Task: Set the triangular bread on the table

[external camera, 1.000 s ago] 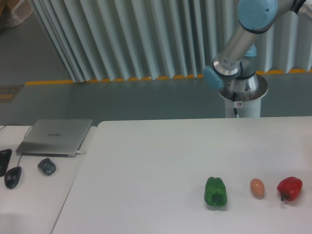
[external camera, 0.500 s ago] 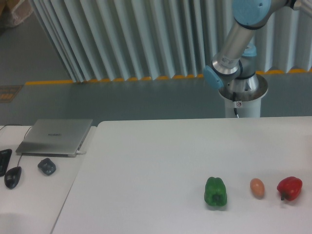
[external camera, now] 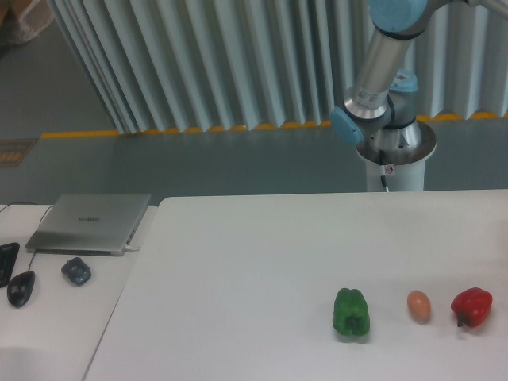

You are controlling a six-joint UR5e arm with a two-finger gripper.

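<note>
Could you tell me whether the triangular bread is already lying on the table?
No, the table holds only a green pepper, an egg-shaped object and a red pepper.

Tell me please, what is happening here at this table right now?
Nothing is being handled at this moment. The robot arm rises from its base behind the table, and its gripper is out of the picture. On the table a green pepper, a small tan egg-shaped object and a red pepper lie in a row, apart from each other. No triangular bread is visible. On the adjoining desk lie a closed laptop and two mice.
</note>
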